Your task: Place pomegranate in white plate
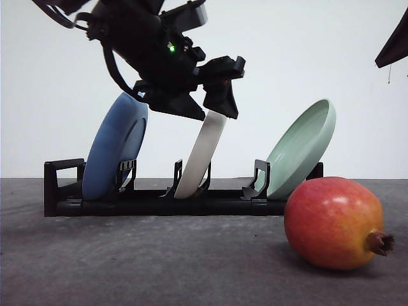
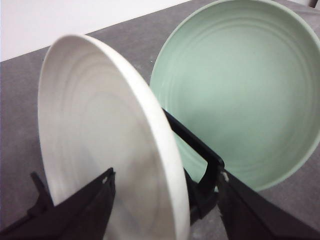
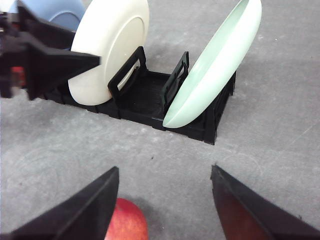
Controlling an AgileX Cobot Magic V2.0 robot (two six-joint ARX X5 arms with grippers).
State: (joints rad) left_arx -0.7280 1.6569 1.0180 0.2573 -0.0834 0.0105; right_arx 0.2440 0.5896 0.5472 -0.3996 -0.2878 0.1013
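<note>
The left gripper [image 1: 205, 105] hangs over the top edge of the white plate [image 1: 203, 155], its fingers [image 2: 82, 212] spread to either side of the rim; I can't tell whether they touch it. The plate stands tilted in the middle slot of a black rack [image 1: 159, 203], between a blue plate [image 1: 113, 153] and a green plate [image 1: 301, 148]. The right gripper [image 3: 162, 210] is spread wide above the grey table [image 1: 127, 261]. The pomegranate [image 1: 335, 222] lies on the table before the rack's right end, crown pointing right.
</note>
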